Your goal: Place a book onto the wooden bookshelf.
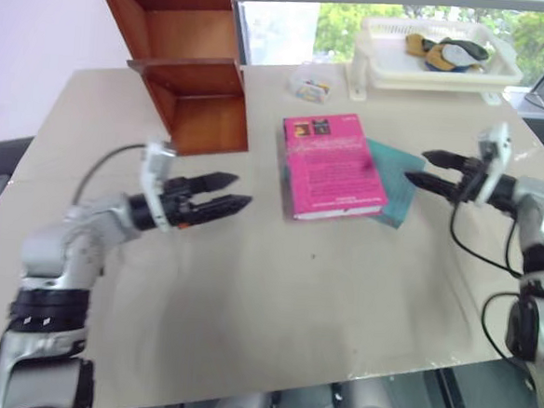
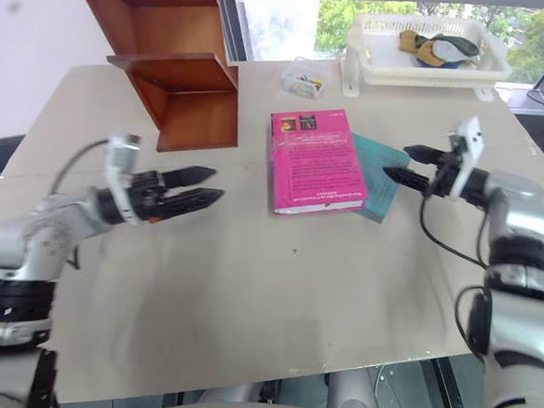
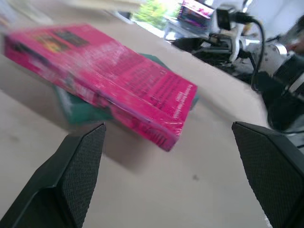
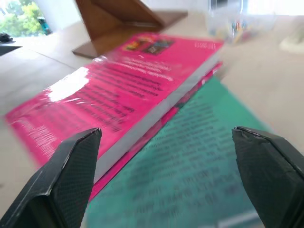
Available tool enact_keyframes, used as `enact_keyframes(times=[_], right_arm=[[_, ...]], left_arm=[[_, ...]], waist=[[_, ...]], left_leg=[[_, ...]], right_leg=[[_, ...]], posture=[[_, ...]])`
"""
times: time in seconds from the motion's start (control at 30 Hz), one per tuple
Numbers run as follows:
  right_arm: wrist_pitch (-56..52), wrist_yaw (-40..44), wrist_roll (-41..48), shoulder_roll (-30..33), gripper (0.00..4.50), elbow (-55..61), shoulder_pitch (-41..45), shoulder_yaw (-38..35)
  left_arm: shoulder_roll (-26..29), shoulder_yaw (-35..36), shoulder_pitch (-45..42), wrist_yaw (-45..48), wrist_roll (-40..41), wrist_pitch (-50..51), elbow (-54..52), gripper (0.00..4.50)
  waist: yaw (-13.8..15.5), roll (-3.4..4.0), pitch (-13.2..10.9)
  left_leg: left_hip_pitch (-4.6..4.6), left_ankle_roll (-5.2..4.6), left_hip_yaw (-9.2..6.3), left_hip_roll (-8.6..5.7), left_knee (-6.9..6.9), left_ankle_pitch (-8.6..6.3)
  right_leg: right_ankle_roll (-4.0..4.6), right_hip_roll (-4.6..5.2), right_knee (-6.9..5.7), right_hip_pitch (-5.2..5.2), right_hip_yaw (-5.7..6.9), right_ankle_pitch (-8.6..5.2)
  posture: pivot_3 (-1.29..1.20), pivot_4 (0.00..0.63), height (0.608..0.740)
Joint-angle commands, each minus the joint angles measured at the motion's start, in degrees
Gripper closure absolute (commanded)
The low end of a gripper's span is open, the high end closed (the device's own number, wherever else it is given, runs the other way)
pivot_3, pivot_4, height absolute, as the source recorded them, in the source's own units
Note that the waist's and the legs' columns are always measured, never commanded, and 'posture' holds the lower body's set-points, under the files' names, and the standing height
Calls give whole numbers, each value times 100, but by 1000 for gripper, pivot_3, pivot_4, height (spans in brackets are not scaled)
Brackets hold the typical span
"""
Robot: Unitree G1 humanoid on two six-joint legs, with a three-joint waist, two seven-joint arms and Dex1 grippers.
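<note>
Pink book [image 1: 333, 165] lay flat, back cover up, near the middle of the beige tabletop [image 1: 273, 325], resting partly on a flatter teal book [image 1: 395, 180] that stuck out from under it toward 3 o'clock. Nothing held it. At about 10 o'clock from the book stood the wooden bookshelf [image 1: 184, 58], reddish-brown, with open compartments, set at the far left part of the table and well apart from the book.

At 9 o'clock of the book the left gripper [image 1: 218, 200] hung level well above the table, its two black fingers spread wide apart with nothing between them, pointing toward the book's long edge but short of it. At 3 o'clock the right gripper [image 1: 440, 171] pointed back toward the book over the teal cover, its jaws likewise wide apart and empty, not touching either book.

Toward 1 o'clock, at the far edge, sat a white basket tray [image 1: 431, 70] with a few soft things inside. A small clear box [image 1: 310, 87] lay at 12 o'clock between the shelf and the tray.
</note>
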State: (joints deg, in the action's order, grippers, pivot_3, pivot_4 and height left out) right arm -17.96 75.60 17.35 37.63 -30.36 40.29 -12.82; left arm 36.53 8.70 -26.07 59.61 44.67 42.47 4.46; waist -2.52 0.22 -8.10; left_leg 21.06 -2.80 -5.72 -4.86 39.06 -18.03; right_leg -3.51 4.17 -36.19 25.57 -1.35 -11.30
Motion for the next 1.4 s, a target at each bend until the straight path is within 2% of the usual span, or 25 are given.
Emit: enact_keyframes(times=[0.03, 0.13, 0.23, 0.33, 0.53, 0.8, 1.23, 1.33, 1.4], right_arm=[[-701, 119, 848, 395, 0, 2182, -827, -388], [-888, 78, 1301, 780, 0, 3894, -2080, -814], [-1090, -239, 1653, 949, 0, 4905, -2906, -1281], [-1275, -560, 1890, 1031, 0, 5588, -3503, -1696], [-1565, -1046, 2249, 1137, 0, 6400, -4278, -2282], [-1505, -1522, 2412, 1027, 0, 6896, -4961, -2442], [-1390, -1736, 2630, 1219, 0, 6900, -4965, -2450], [-1371, -1786, 2655, 1218, 0, 6918, -4969, -2418], [-1354, -1801, 2653, 1212, 0, 6926, -4986, -2407]], left_arm=[[-300, -49, -679, -58, 10, 360, 986, 27], [-499, -323, -1313, 161, -332, 507, 2151, 27], [-626, -492, -1751, 461, -664, 498, 3231, 27], [-843, -356, -2270, 636, -729, 846, 4393, 27], [-1261, -235, -2982, 1009, -941, 1257, 5705, 27], [-1748, 354, -3450, 675, -1071, 1274, 6613, 27], [-2269, 728, -3632, 522, -1555, 818, 6919, 27], [-2283, 929, -3678, 299, -1564, 687, 6980, 721], [-2270, 1032, -3711, 277, -1548, 691, 6996, 1588]], waist=[[24, 0, 0], [67, -6, 4], [51, -12, 7], [59, -25, 6], [185, -48, 7], [237, -57, 5], [343, -61, 8], [335, -62, 7], [333, -63, 7]], left_leg=[[4, 0, -6, 0, 13, 0], [5, 0, -5, -6, 26, 0], [-8, -1, 13, -8, 26, -1], [-16, -3, 28, -8, 29, -1], [-17, -3, 30, -8, 33, -1], [-16, -3, 28, -9, 33, -1], [-21, -3, 35, -8, 34, -1], [-21, -3, 35, -8, 35, -1], [-21, -3, 36, -8, 35, -1]], right_leg=[[0, -1, -10, 0, 7, 0], [0, -2, -24, -1, 9, 0], [-1, -3, -30, -5, 0, 0], [-2, -4, -36, -6, -9, 0], [-2, -6, -43, -5, -9, 0], [-2, -4, -42, -6, -8, 0], [-2, -4, -45, -9, -13, 0], [-2, -3, -45, -9, -14, 0], [-2, -3, -45, -9, -15, 0]], posture=[[0, 150, 740], [0, 150, 740], [0, 150, 740], [0, 150, 740], [0, 150, 740], [0, 150, 740], [0, 150, 740], [0, 150, 740], [0, 150, 740]])
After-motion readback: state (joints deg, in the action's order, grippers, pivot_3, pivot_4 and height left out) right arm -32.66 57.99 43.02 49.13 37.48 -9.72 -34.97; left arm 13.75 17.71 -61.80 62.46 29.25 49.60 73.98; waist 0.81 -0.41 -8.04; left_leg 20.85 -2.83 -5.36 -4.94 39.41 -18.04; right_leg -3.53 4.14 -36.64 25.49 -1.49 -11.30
